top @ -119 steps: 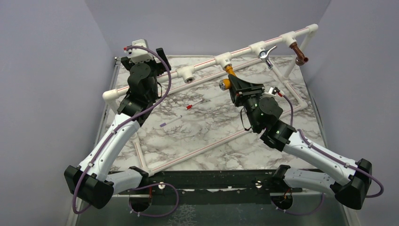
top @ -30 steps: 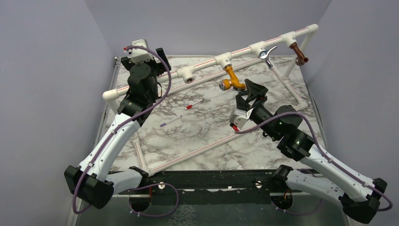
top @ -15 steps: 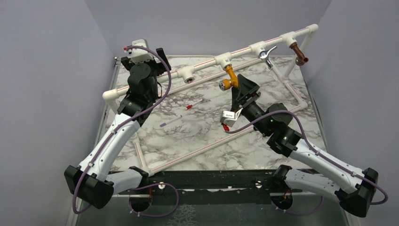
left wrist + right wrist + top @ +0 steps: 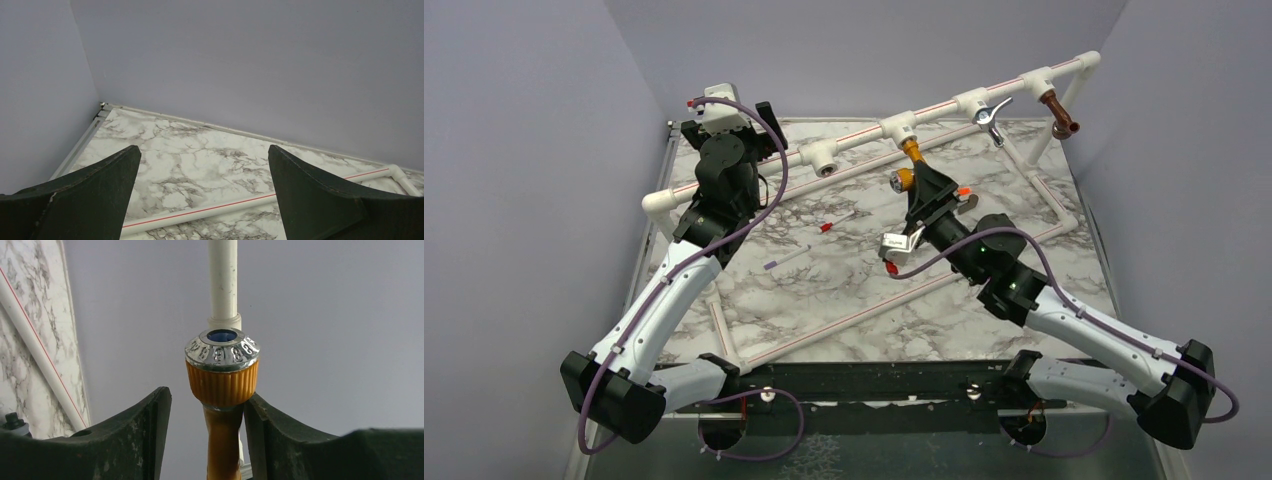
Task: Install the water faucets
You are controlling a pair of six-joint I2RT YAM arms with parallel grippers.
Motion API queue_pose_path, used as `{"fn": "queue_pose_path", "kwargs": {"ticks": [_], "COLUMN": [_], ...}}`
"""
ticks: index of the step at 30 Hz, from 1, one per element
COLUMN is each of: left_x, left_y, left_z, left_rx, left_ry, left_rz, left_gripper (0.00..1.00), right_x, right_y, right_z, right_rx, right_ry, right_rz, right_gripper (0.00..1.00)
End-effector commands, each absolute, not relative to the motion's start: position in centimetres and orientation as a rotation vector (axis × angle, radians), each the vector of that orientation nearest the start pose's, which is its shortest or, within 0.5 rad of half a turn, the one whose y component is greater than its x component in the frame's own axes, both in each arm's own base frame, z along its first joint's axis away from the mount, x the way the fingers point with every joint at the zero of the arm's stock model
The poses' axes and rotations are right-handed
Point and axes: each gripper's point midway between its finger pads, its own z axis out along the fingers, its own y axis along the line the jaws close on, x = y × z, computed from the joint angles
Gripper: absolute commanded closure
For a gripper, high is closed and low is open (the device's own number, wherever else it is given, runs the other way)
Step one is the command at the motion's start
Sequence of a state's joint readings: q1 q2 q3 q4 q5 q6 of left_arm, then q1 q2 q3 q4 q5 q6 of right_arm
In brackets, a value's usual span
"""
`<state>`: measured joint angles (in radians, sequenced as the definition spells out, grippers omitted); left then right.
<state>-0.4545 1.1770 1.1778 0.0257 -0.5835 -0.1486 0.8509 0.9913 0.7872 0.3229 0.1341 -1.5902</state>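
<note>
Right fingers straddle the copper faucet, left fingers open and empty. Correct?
Wrong faucet. The right fingers straddle the mustard-yellow faucet, as the right wrist view shows; the copper faucet hangs untouched near the right end of the pipe. Left fingers open and empty.

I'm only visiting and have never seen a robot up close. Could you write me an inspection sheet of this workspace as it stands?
Surface: marble-patterned tabletop carrying a white pipe frame.
Job's things: mustard-yellow faucet, chrome lever faucet and copper-brown faucet hang from the frame's raised rail; one tee fitting stands empty.
Clutter: a red-tipped stick and a purple-tipped stick lie on the marble.
Pincers: left pincer open and empty, at the back left; right pincer open, straddling the mustard-yellow faucet below its silvery knob, with a gap on one side.
Cables: purple cables loop along both arms.
Surroundings: plain lilac-grey walls on three sides.
</note>
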Motion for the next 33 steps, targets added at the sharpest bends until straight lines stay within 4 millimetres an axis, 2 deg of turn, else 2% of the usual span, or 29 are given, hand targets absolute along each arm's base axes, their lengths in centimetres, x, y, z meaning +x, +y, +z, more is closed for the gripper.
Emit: {"fn": "queue_pose_path", "kwargs": {"ticks": [1,7,13,24,33], "left_x": [36.1,36.1,36.1,36.1,36.2], "left_y": [-10.3,-10.2,-10.2,-10.2,-10.2], "left_z": [22.6,22.8,22.8,22.6,22.5], "left_rx": [0.021,0.019,0.02,0.021,0.022], "left_ry": [2.025,2.021,2.021,2.025,2.028], "left_rz": [0.128,0.128,0.127,0.132,0.134], "left_gripper": [0.01,0.01,0.01,0.01,0.01], "right_x": [29.0,29.1,29.0,28.0,28.4], "right_y": [23.7,23.9,24.2,24.4,22.7], "right_z": [39.9,40.0,40.0,40.2,41.7], "right_rx": [-1.304,-1.277,-1.223,-0.897,-0.452], "right_ry": [0.555,0.571,0.608,0.772,0.979], "right_rz": [-0.733,-0.696,-0.608,-0.178,0.209], "right_gripper": [0.44,0.63,0.99,0.99,0.99]}}
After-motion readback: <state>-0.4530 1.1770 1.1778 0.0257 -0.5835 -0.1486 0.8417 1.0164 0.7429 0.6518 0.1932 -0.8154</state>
